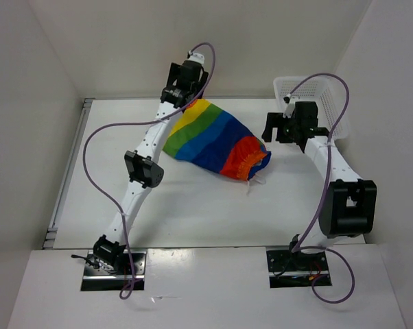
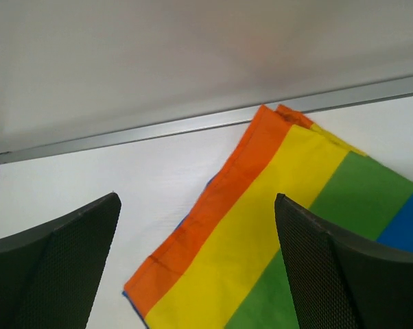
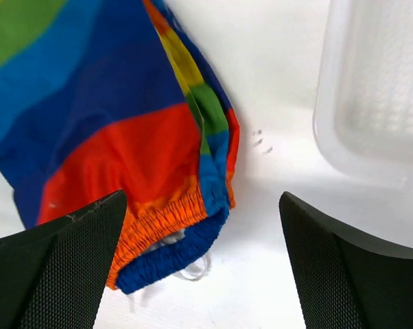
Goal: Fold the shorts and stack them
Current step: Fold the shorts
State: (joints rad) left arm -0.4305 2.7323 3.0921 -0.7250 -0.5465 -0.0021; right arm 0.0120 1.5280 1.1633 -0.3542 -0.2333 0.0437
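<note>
The shorts [image 1: 210, 140] lie flattened on the table [image 1: 193, 205], near the white mesh basket [image 1: 316, 92] on its left and not touching it, with the gathered waistband [image 3: 158, 223] at the end closer to the basket. Both wrist views cut their own fingers off at the bottom edge. What remains shows the left gripper [image 2: 196, 202] spread wide and holding nothing, above the orange and yellow hem at the end farthest from the basket. The right gripper [image 3: 203, 199] is spread just as wide and empty, above the waistband end. From above, the left wrist hides its fingers (we cannot tell there how they stand). The right wrist view shows the small white loop of cord [image 3: 193, 271] under the waistband, and it shows just a blurred corner of the basket. Only the top view shows the full stripes.
</note>
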